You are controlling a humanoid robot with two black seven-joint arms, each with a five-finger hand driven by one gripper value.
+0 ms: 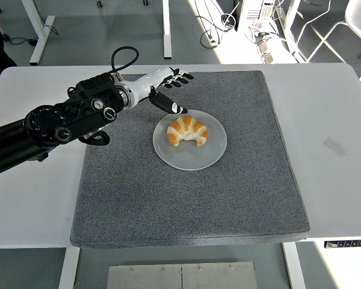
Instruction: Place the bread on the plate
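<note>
Left hand (pixel 166 90) hovers above the grey mat (pixel 186 192) — fingers spread, holding nothing. Bread (pixel 188 130) lies on the plate (pixel 190 158).

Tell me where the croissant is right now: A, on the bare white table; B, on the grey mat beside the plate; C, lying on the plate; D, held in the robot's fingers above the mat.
C: the croissant lies on the plate, with the left hand open and clear of it.

A white table (pixel 337 108) carries a grey, seemingly felt mat (pixel 228 192).
</note>
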